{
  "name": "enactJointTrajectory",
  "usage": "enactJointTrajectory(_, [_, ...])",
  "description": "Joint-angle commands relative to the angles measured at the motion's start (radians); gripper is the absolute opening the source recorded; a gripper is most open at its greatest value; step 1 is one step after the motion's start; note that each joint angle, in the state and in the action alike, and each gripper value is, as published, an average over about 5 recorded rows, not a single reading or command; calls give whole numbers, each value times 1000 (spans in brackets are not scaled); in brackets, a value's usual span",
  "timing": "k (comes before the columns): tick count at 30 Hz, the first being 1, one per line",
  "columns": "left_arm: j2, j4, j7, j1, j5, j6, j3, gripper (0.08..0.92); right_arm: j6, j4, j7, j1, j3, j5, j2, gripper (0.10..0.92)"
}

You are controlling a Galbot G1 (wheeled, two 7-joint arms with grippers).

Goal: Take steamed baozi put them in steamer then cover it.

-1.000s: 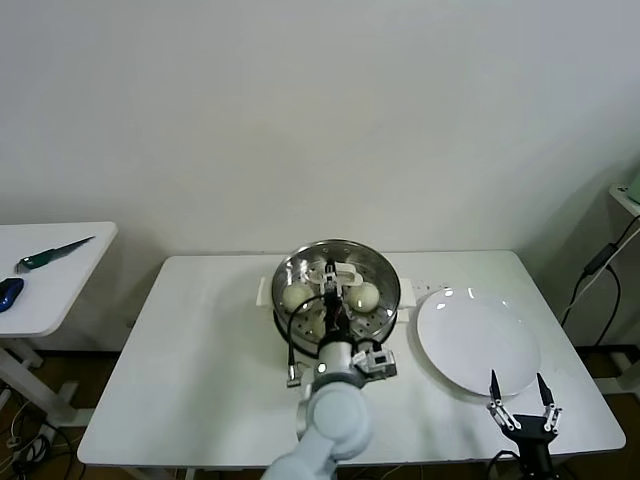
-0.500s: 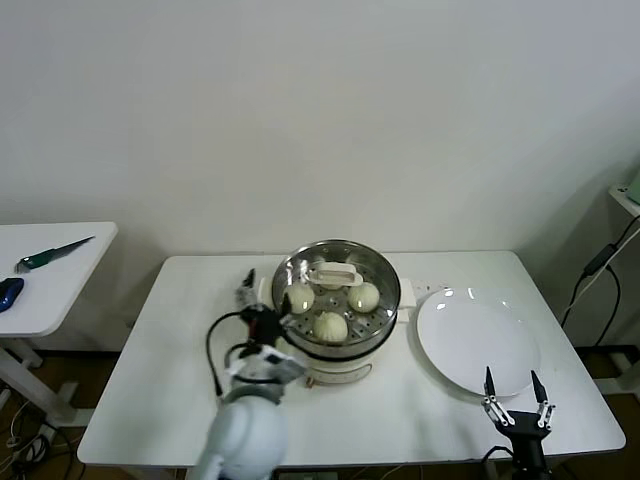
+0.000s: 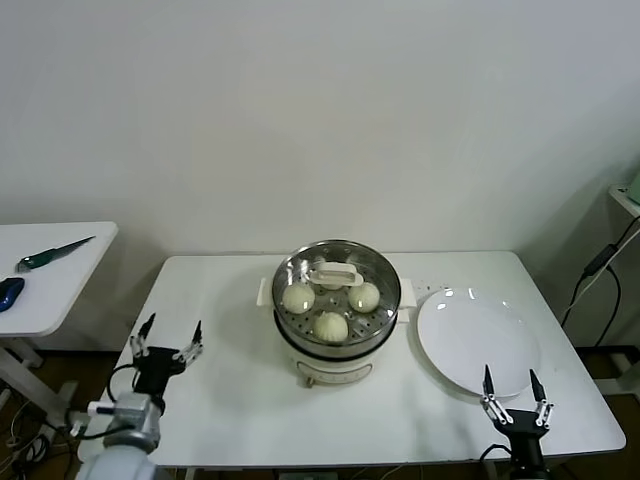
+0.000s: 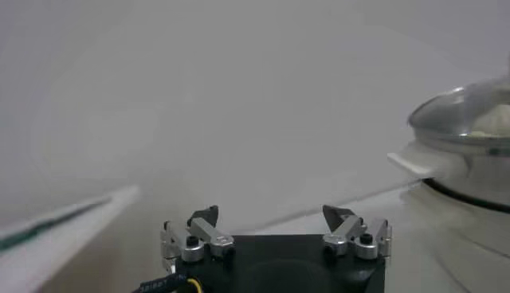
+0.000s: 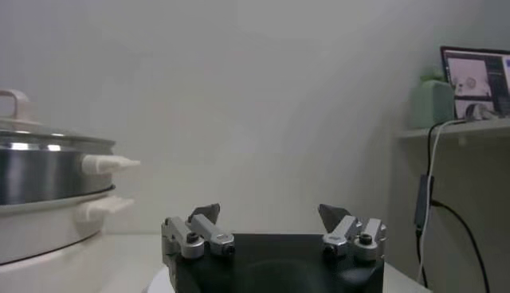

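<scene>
In the head view the steamer [image 3: 336, 318] stands at the centre of the frame on the white table [image 3: 220, 400], its shiny steel pot on a cream-white base with side handles. A glass lid [image 3: 337, 283] with a white handle covers it, and three steamed baozi [image 3: 330, 326] show through the glass: one toward the left, one toward the right, one at the lower middle (a fourth cannot be made out under the lid handle). Just right of the steamer lies a flat white plate [image 3: 478, 342], bare on top.

The left gripper [image 3: 167, 338] sits at the lower left of the frame, over the left edge of the table, well apart from the steamer. Its two fingers are spread wide and hold nothing; the left wrist view shows the same wide gap, with the covered steamer [image 4: 470, 151] at the right edge of that picture.

The right gripper [image 3: 511, 392] sits at the lower right of the frame, near the lower rim of the plate. Its fingers are also spread wide and empty; whether they touch the plate cannot be told. The right wrist view shows the steamer [image 5: 48, 199] at the left edge of its picture, lid on.

At the far left of the head view a side table [image 3: 45, 285] carries a green-handled knife [image 3: 50, 254]
</scene>
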Motion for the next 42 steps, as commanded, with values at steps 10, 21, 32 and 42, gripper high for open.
enactJointTrajectory(10, [-33,186,2,114,-220,-331,-32,823,4,-6,4,1,-18,20,-2,823])
enactJointTrajectory(21, [-78,185,3,120,-165,-349,27,823,5,-6,4,-6,-18,20,-4,823])
enactJointTrajectory(32, [-80,165,3,123,-168,-350,33,823,-1,9,23,-14,-16,27,-8,823])
enactJointTrajectory(42, [-81,142,2,124,-176,-346,29,823,0,12,25,-19,-14,31,-8,823])
